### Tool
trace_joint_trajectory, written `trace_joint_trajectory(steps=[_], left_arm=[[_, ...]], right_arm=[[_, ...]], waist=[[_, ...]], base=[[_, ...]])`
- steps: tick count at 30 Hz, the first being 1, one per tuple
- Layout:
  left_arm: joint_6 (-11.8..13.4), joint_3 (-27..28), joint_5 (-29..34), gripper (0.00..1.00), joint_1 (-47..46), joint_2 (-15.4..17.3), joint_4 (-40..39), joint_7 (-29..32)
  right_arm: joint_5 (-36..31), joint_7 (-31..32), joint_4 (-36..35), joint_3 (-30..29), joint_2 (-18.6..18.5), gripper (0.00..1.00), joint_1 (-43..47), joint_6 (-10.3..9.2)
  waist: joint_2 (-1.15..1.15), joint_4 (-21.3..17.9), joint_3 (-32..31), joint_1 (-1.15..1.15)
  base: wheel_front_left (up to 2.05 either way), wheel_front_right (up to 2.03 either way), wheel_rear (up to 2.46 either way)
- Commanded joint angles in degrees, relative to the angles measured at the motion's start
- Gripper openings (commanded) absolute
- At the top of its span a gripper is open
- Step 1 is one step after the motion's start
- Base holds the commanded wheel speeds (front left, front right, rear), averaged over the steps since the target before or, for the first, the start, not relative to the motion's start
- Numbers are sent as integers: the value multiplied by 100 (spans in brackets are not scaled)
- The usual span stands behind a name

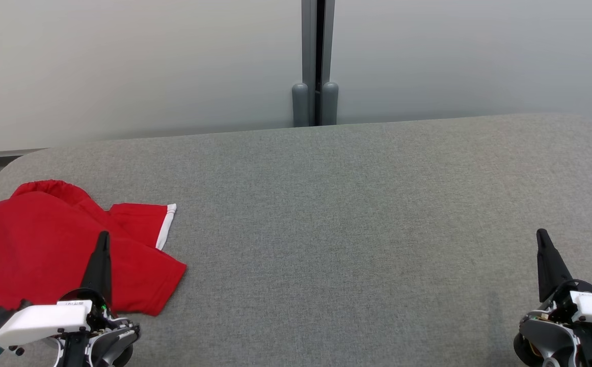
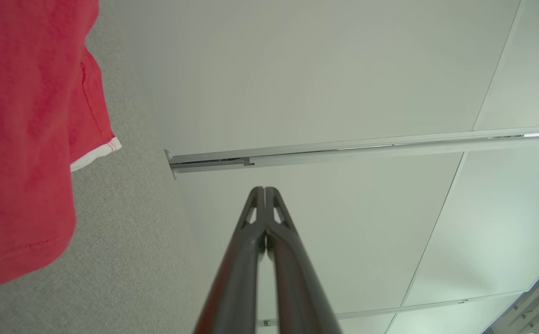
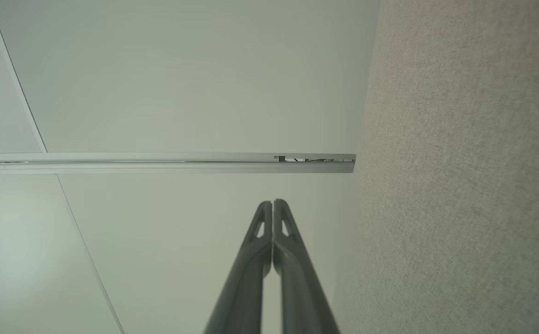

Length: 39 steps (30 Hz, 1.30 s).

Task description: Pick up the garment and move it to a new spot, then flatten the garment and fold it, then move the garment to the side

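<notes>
Well, the left pincer [image 1: 103, 239] has its two dark fingers pressed flat together, with nothing caught between them (its own wrist camera shows the tips meeting, with bare wall behind them). It points away from the robot.

Right under it, and spreading out to its left, lies the red shirt [image 1: 36, 244]. The fingers do not touch the cloth but hang well above it. A bit ahead of the tip and off to its right, a short sleeve with a white edge [image 1: 166, 226] sticks out. The shirt looks longest from side to side, across the way the fingers point, but its left part runs off the picture, so I cannot be sure. It sits on the grey table [image 1: 352, 214], close to the left end.

Far over to the right, the right pincer [image 1: 541, 235] is shut tight too and holds nothing. Bare grey table lies between it and the shirt, so it is well apart from the cloth.

So I think the left arm is the one for the shirt. It is much nearer. To grab the cloth it would need to open its fingers and dip down, and the near hem or the sleeve looks like an easy bit to pinch.
</notes>
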Motion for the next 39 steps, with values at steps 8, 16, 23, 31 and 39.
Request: trace_joint_trajectory(steps=[8,16,23,31,39], left_arm=[[-17,10,6,0,-65,16,5,13],[1,-6,-1,100,26,-11,34,-4],[2,-58,39,100,198,-55,75,-137],[1,-51,166,100,241,-45,-90,-362],[0,178,608,100,216,-35,-265,-567]], right_arm=[[13,11,-17,5,-13,0,41,0],[-1,-3,35,2,9,100,19,0],[-121,-137,73,98,47,100,136,-1],[-503,-363,-17,172,38,100,106,-1],[-1240,-570,-199,201,30,100,44,-1]], waist=[[0,0,0,0],[0,0,0,0],[0,-4,6,0],[0,-8,10,0],[0,-10,10,0]], base=[[0,0,0],[0,0,0],[0,0,0],[0,0,0],[0,0,0]])
